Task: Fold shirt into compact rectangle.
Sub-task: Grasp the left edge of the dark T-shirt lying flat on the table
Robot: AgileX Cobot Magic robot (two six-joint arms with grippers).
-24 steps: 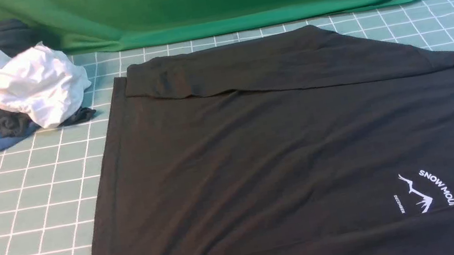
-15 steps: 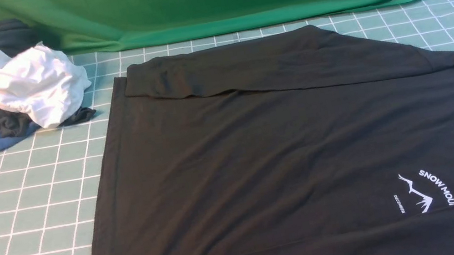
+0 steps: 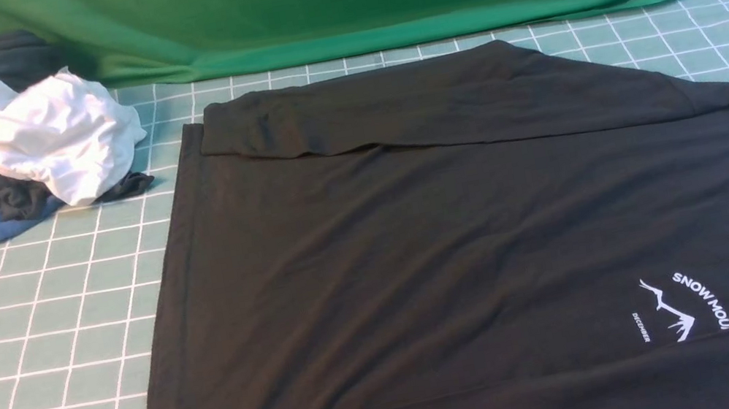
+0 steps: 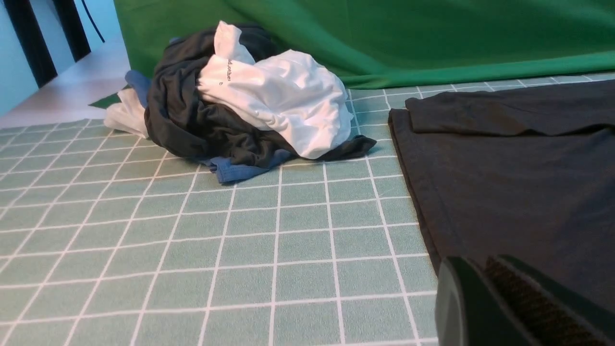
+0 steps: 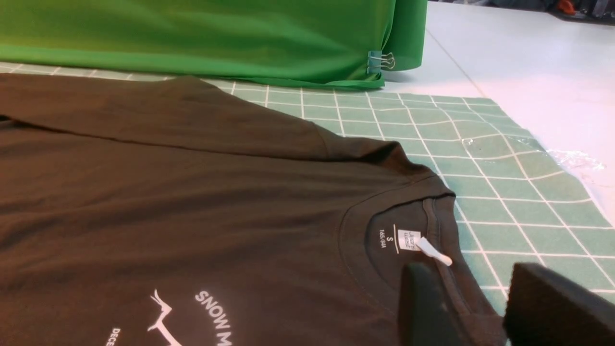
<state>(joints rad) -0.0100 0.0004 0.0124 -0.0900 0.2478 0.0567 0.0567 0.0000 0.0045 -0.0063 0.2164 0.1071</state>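
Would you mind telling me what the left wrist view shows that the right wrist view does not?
Only the left wrist view: the heap of clothes with the white garment on top, the hem end of the shirt with a sleeve folded across it, and the left end effector, shut. Only the right wrist view: the neck label, the SNOW print, a binder clip on the green cloth, and the right end effector, jaws apart over the collar. Both: the black shirt lying flat, the checked mat, the green cloth.

The closed left gripper has a flat black cotton shirt just beyond its fingers, and a crumpled dark-and-white clothes heap farther off.
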